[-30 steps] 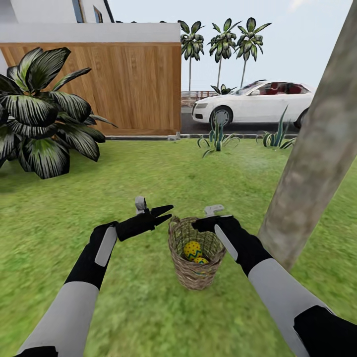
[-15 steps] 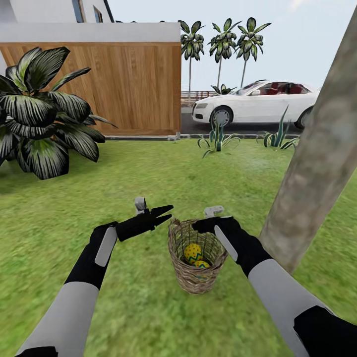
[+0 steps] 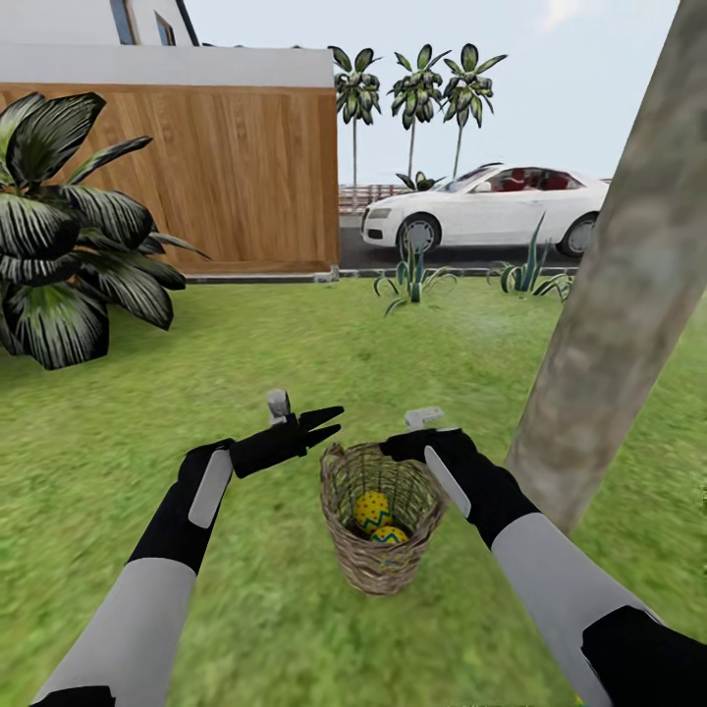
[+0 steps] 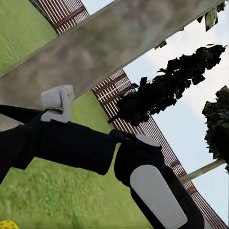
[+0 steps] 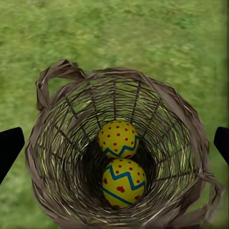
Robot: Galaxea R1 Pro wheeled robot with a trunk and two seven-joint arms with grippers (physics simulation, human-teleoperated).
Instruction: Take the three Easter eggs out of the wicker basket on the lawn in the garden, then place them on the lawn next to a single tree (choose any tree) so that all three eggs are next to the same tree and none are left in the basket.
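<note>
The wicker basket (image 3: 378,525) stands upright on the lawn (image 3: 295,344), just beside the tree (image 3: 619,295), with two Easter eggs (image 5: 119,139) touching each other inside it. The right pincer (image 3: 401,447) hovers over the basket's rim, spread wide and empty; the left pincer (image 3: 329,420), beside the basket, is parted and holds nothing.

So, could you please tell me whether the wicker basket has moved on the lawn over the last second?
No: the camera shifted, not the wicker basket, which stays equally close to the tree trunk.
</note>
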